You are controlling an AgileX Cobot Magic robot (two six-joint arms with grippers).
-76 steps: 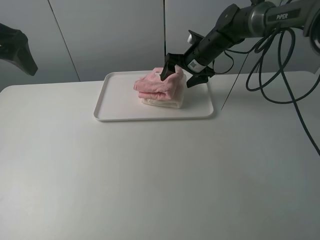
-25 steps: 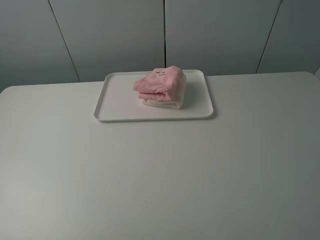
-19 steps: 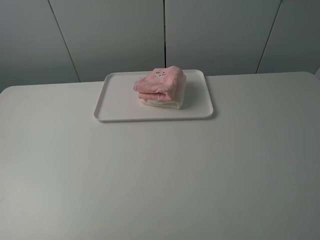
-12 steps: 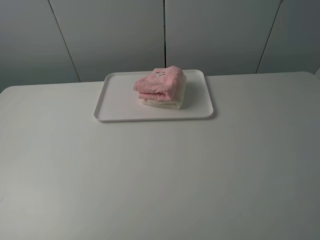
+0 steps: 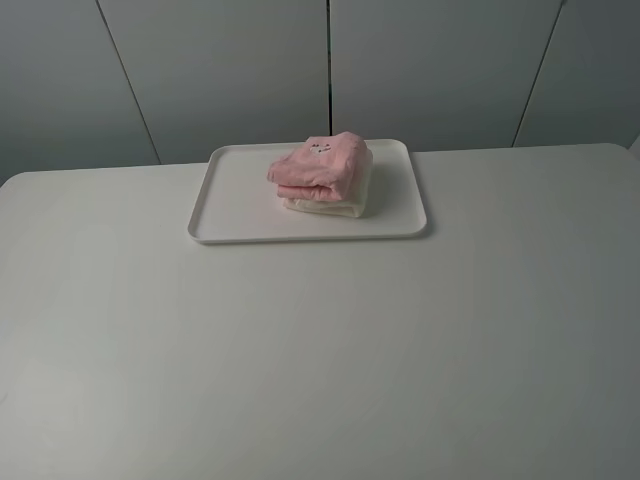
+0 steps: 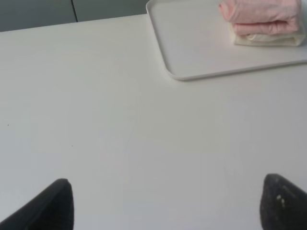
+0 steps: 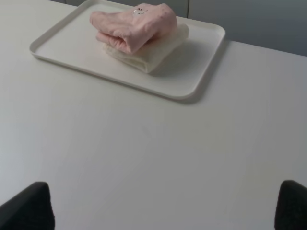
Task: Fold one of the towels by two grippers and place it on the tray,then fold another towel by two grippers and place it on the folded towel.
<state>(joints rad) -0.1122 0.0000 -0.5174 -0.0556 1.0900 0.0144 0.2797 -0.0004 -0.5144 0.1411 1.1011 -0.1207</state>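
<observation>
My left gripper [image 6: 165, 203] stands released above bare counter [image 5: 320, 350]. Well ahead, the flat white tray [image 5: 240, 200] carries the folded cream terry towel [image 5: 325, 205]; the pink towel [image 5: 318, 165] rests on it. My right gripper [image 7: 165, 206] is likewise released.

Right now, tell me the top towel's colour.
Pale pink towel, clearest in the right wrist view.

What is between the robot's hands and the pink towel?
Nothing visible. Only bare table lies between each open gripper, left and right, and the tray. The pink towel already sits folded on the cream towel there.
</observation>
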